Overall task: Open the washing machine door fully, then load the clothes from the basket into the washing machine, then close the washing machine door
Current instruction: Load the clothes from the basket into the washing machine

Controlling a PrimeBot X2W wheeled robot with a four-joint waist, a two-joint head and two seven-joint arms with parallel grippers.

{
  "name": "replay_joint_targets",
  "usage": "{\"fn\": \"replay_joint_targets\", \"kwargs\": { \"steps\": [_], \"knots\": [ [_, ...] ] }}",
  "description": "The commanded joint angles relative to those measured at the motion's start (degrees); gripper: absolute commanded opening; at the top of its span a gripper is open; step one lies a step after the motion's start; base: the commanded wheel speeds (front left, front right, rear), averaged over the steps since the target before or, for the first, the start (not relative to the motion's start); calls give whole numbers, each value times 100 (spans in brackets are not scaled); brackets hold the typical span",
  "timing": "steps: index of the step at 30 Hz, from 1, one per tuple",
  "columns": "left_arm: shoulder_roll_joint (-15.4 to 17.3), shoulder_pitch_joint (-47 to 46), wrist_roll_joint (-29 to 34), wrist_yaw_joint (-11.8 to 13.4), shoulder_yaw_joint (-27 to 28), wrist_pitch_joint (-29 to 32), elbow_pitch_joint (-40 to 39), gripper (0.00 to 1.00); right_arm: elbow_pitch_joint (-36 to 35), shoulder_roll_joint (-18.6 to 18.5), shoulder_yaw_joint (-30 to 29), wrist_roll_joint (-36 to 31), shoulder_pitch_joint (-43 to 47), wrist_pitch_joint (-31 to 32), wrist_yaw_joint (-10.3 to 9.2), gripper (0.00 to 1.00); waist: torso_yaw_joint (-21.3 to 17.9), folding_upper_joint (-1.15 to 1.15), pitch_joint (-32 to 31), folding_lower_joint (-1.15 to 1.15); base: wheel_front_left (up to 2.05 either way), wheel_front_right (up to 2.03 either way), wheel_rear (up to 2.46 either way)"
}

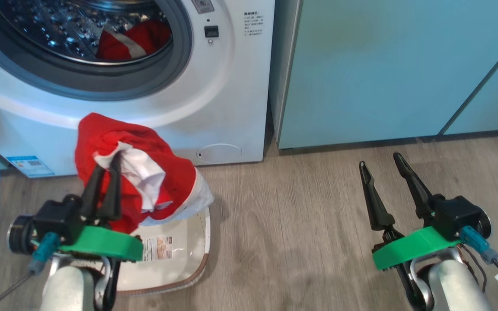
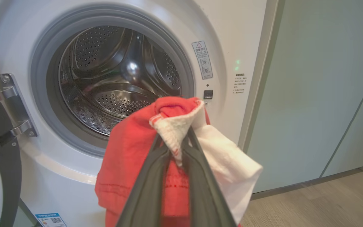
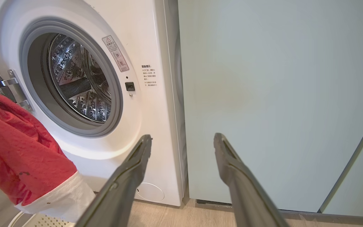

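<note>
Left gripper (image 1: 106, 162) fingers pinching red and white clothes (image 1: 154, 172) above the far edge of the basket (image 1: 199, 259), washing machine (image 1: 223, 99) drum open behind, right gripper (image 1: 381, 162) fingers spread wide over the floor (image 1: 296, 216)

Red clothes (image 2: 131, 164) in left hand (image 2: 173, 138)

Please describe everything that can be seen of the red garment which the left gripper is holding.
The red garment is crumpled cloth, bright red with a white band along its lower edge and a white piece at the grip. The left gripper is shut on its upper folds, so it hangs over the basket, before the washing machine. Whether its hem touches the basket, I cannot tell.
</note>
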Motion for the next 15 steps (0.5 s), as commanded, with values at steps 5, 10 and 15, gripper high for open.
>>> {"fn": "replay_joint_targets", "kwargs": {
  "steps": [5,10,15],
  "knots": [
    [20,-660,-16,-132,477,-71,-141,0,-257,-10,154,-19,-234,-53,-1,100,-99,0,343,1,0,0,0],
    [181,-1360,-28,-232,816,-71,-28,0,-315,-10,187,-9,-382,-53,-1,100,-245,0,863,1,0,0,0],
    [529,-2310,-70,-295,1164,-71,54,0,-393,-10,198,27,-524,-53,-1,100,-420,0,1460,1,0,0,0]
  ]
}}
